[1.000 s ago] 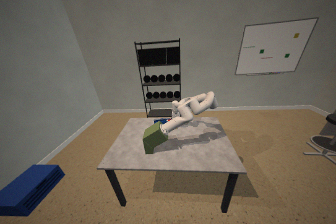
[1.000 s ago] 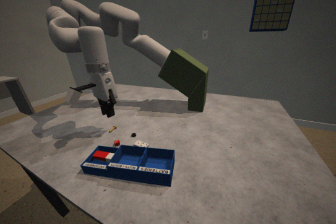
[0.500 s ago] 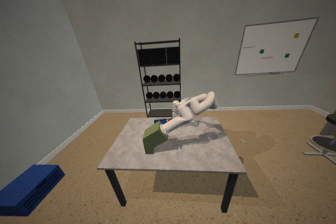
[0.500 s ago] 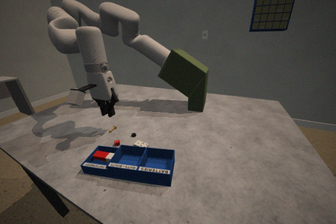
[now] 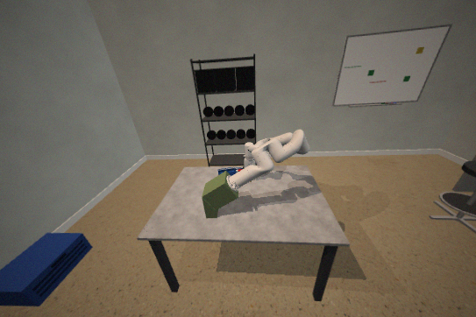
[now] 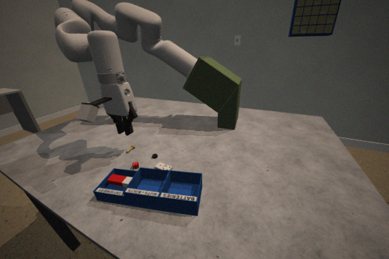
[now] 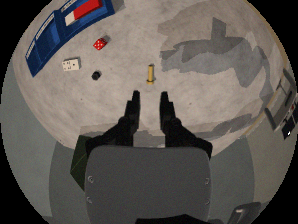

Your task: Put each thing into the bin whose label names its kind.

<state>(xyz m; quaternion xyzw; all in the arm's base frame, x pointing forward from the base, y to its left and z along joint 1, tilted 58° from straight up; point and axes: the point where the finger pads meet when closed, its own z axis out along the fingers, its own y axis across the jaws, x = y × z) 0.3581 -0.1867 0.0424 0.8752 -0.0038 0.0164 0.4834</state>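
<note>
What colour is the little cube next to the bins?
The little cube is red with tiny white dots, like a die. The wrist view shows it best.
</note>
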